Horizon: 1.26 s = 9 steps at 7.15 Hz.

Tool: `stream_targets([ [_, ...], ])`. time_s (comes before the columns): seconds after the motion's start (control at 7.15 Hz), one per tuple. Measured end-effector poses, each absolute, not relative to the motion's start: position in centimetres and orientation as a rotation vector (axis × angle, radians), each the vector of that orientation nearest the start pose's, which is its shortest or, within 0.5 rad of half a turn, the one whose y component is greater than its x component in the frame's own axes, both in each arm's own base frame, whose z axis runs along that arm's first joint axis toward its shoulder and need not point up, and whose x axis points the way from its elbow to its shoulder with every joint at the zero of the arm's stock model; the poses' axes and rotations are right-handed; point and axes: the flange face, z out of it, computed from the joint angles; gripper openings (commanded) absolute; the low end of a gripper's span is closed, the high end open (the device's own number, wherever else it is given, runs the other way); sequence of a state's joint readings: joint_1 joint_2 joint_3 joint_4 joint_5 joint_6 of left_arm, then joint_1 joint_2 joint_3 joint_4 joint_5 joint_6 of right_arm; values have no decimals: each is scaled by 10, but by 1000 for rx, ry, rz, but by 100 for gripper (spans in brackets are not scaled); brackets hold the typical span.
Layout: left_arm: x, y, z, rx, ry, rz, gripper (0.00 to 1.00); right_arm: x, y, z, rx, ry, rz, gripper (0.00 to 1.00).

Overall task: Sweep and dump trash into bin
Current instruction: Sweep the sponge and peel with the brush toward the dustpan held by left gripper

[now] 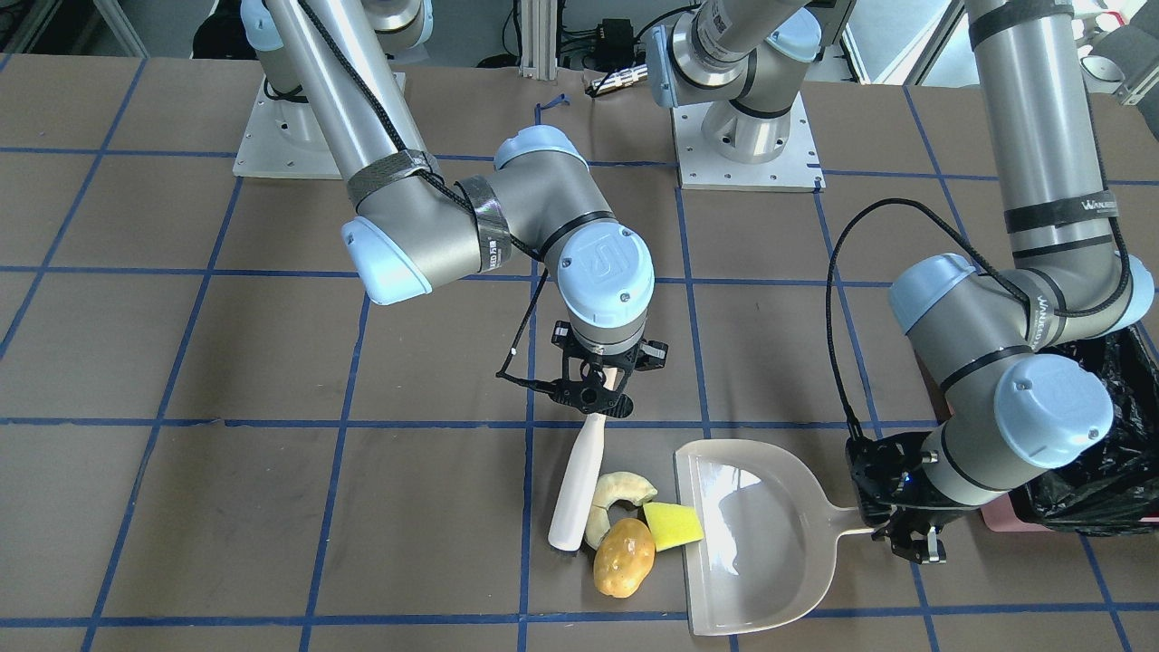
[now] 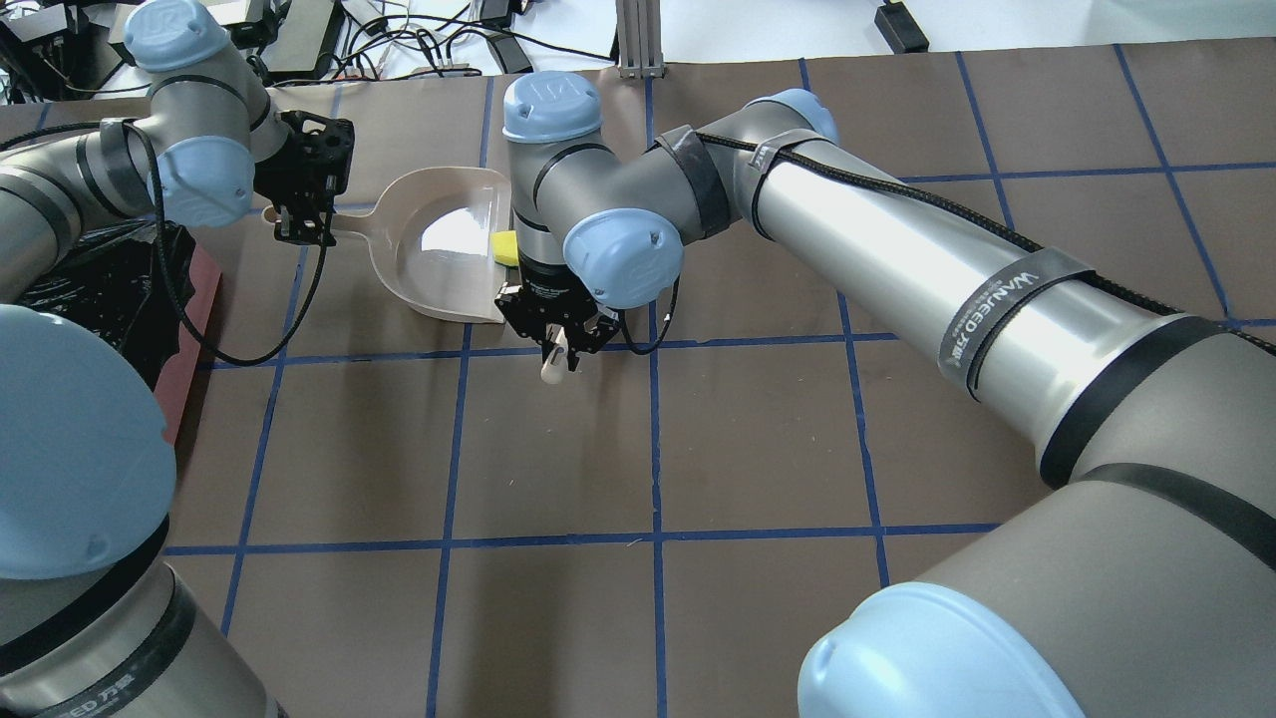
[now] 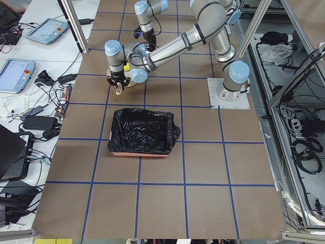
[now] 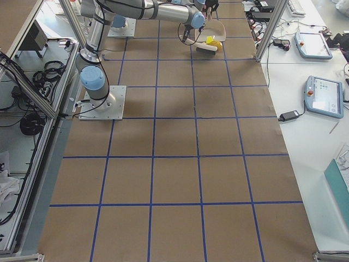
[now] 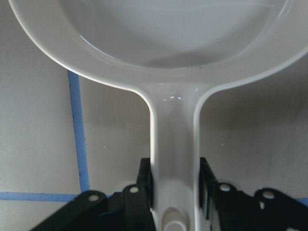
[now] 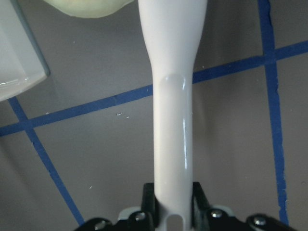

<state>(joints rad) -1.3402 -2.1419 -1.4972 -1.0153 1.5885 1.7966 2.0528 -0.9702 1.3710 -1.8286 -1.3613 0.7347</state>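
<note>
Brown paper ruled with blue tape covers the worktop point(image 1: 181, 344), where two silver arms with pale blue joint caps work close to the edge on the operators' side. The right end effector point(image 1: 593, 398) is clamped narrow on the slim handle of a white brush point(image 1: 578, 480), whose wide end rests against a pale cream crescent slice point(image 1: 625, 489). A golden-brown potato point(image 1: 624, 557) touches the slice, and a yellow wedge sponge point(image 1: 675, 525) sits at the open lip of a beige dustpan point(image 1: 770, 552). The left end effector point(image 1: 905, 534) grips the dustpan's handle, fingers point(image 5: 144, 185) pressed on either side of it, with the pan lying flat. The pink bin point(image 3: 142, 133), lined with a crinkly black bag, stands just beyond the left arm, toward the worktop's end on the robot's left. A black strap point(image 2: 1007, 299) on the right arm reads "WANJEED", and a joint cap point(image 1: 605, 263) carries the UR logo.
</note>
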Motion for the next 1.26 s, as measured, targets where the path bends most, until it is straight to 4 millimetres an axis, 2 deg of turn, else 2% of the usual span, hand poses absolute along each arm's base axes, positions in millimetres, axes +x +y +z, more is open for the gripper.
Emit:
stream_targets([
  [1.26, 21, -695, 235, 2192, 2152, -33, 22, 500, -532, 240, 323, 2942, 268, 0],
])
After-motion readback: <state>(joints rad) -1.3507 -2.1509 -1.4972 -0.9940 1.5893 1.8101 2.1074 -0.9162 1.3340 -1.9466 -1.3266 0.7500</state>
